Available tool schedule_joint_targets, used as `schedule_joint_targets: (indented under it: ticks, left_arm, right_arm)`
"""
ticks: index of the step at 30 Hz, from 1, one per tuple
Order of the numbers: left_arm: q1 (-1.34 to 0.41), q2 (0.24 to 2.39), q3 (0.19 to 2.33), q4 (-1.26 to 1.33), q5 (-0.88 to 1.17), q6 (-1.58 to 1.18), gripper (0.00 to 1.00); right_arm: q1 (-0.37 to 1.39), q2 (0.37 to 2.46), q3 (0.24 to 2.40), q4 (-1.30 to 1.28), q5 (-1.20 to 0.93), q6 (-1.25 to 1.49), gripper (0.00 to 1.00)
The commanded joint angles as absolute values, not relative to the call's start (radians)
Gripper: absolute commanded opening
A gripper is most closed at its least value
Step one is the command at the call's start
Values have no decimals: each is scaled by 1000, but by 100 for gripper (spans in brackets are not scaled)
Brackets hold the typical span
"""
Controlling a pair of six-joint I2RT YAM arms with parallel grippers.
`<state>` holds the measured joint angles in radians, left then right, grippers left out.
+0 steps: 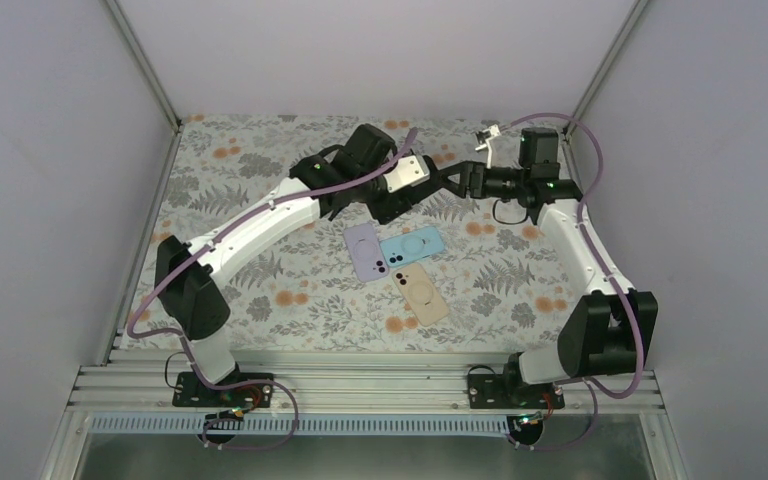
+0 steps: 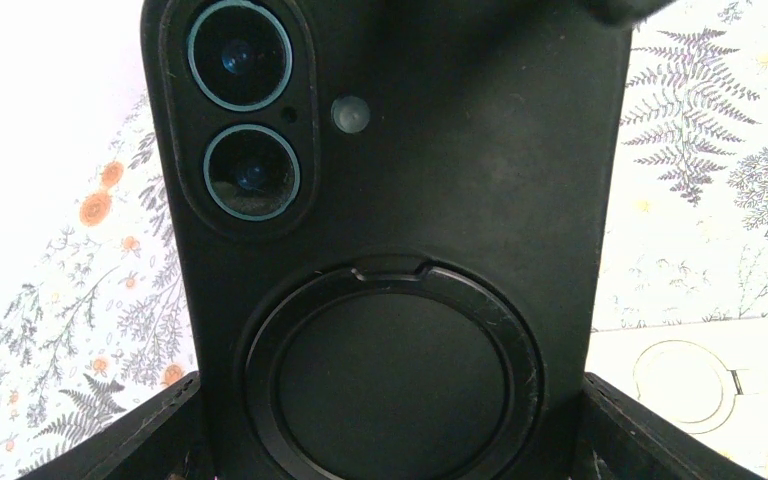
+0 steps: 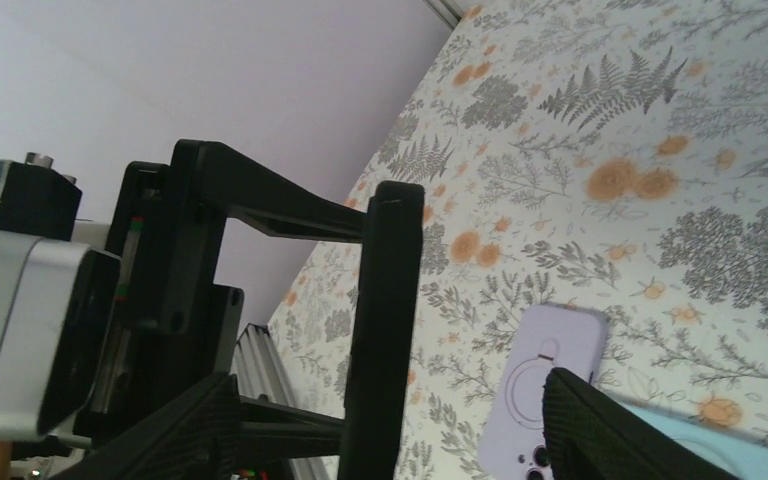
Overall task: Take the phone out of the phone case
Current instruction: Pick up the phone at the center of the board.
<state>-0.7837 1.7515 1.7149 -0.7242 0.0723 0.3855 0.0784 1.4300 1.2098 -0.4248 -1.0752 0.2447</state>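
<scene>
Floral table (image 1: 260, 160), phone (image 2: 410, 200) within left gripper (image 2: 392, 432)

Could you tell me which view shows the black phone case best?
The left wrist view: the black phone case fills the frame, back side showing both lenses and the ring. The right wrist view shows it only edge-on; in the top external view it is barely visible.

cased phone (image 2: 400, 200) hangs over the table (image 1: 250, 200) between left gripper (image 1: 400, 200) and right gripper (image 1: 443, 180); three loose phone cases (image 1: 412, 246) lie nearer.
</scene>
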Motion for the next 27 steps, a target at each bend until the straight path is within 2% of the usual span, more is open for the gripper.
schedule_joint_targets:
  ticks: [1,4,9,17,23,25,27]
  left_arm:
    - [-788,1755,1784,-701,91,404,50]
    - [-790,1772,1804,-714,89,408,50]
    - [-790,1788,1820,-721,93,420,49]
    - [-797,1820,1901,-760,83,453,49]
    - [-818,1845,1970,-801,41,462,50]
    - [-823,1848,1984,-806,19,467,55]
    - [-826,1854,2011,-815,-12,473,68]
  right_arm:
    - [98,1430,1254,-418,-1085,274,67]
    - [103,1426,1258,-414,-1077,279,50]
    - [105,1420,1257,-409,-1067,297,32]
    - [104,1427,1275,-410,-1061,340,27]
    - [104,1426,1304,-399,-1066,390,6]
    - [101,1428,1326,-406,-1059,397,4]
    - [90,1428,1331,-396,-1055,413,4]
